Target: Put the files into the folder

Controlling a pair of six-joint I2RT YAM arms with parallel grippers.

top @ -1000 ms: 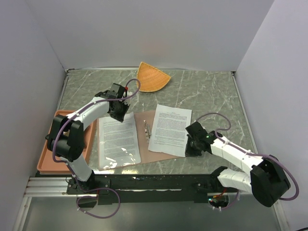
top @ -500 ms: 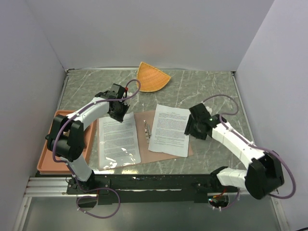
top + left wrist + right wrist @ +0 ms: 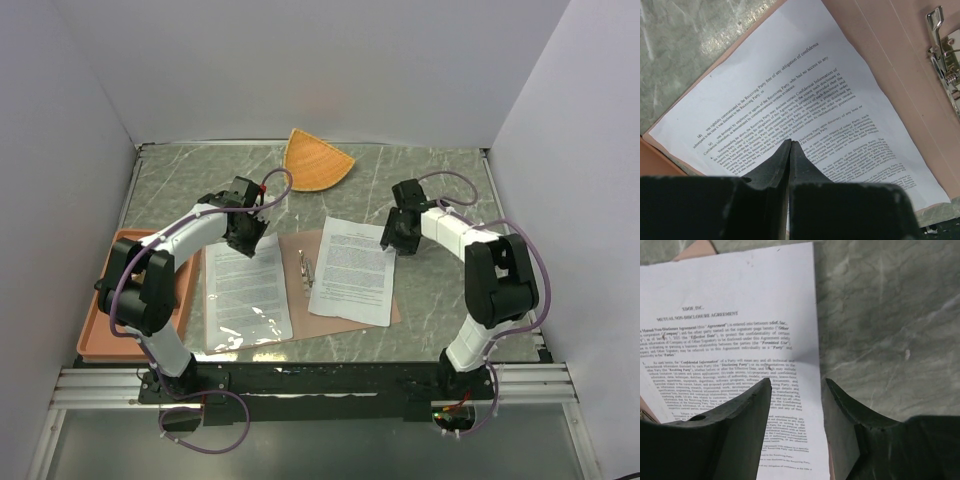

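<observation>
- Left of the left claw (image 3: pixel 247 238) and toward the arm bases: tray (image 3: pixel 97 305) at the surface's (image 3: pixel 440 190) left edge.
- Left claw: pinched shut, fingertips pressed together with nothing seen between them, tips down over the upper part of the left sheet (image 3: pixel 247 290); in the wrist view (image 3: pixel 790 145) tips right above the printed lines, contact not clear.
- Under and behind that claw: left sheet (image 3: pixel 790 90) flat on the open folder's (image 3: pixel 299 318) left half, folder card (image 3: pixel 890 30) showing past its edges.
- Right of the left claw: metal clip (image 3: pixel 306 268) along the folder's middle; also at the wrist view's right edge (image 3: pixel 945 35).
- Beyond both claws, by the back wall: orange dish (image 3: pixel 316 160).
- Left of the right claw (image 3: pixel 392 238): right sheet (image 3: pixel 352 270) flat on the folder's right half, slightly skewed, top corner past the folder.
- Right claw: part open, holding nothing, over the sheet's upper right edge; in its wrist view (image 3: pixel 795 390) paper edge running through the gap, sheet (image 3: pixel 730 330) under the left finger, bare surface (image 3: pixel 890 315) under the right one.
</observation>
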